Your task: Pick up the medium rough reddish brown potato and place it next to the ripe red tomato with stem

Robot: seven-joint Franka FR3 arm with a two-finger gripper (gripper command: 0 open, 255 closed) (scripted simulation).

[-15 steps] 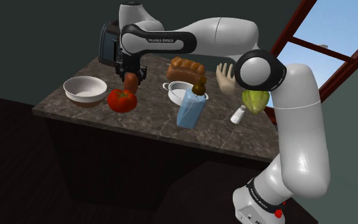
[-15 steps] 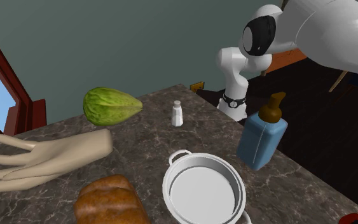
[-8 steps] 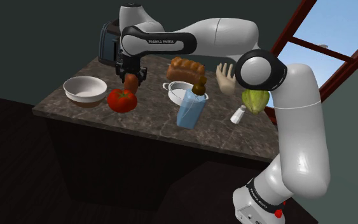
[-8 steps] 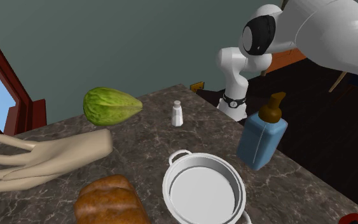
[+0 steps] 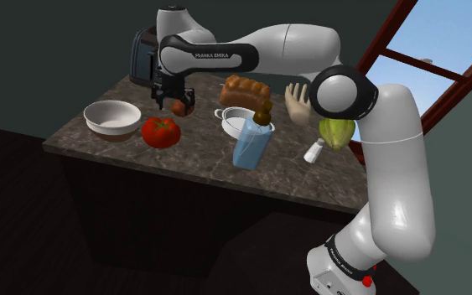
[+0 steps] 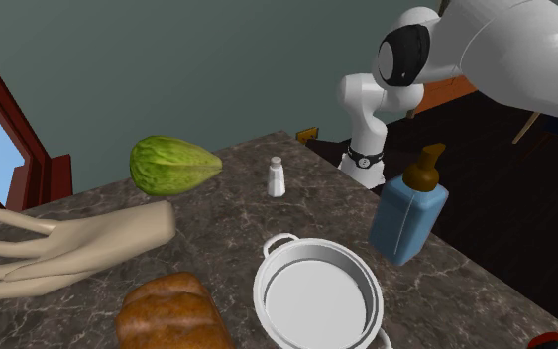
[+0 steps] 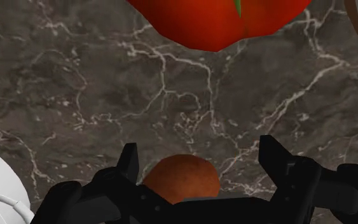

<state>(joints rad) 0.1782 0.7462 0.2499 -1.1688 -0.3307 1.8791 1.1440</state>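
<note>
Jaws: gripper (image 7: 199,151) standing spread, potato (image 7: 180,181) lying between them.
Risk: fingers possibly clipping the potato (round, rollable), rolling it from the tomato (image 5: 161,131), shoulder view's upper left.

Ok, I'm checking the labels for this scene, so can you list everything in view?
counter: 1, dark marbled, carries all the items
tomato: 1, red, near the counter's front edge
potato: 1, reddish brown, close to the tomato, not touching it
bowl: 1, white with a brown base, beside the tomato
toaster: 1, dark, at the back corner
bread loaf: 1, brown, behind the pot
pot: 1, white, mid-counter
soap bottle: 1, blue with a brown pump, by the pot
shaker: 1, white, near the leafy vegetable
leafy vegetable: 1, green, counter's end
model hand: 1, beige, beside the loaf
arm: 1, white with dark joints
gripper: 1, black, open, astride the potato
</note>
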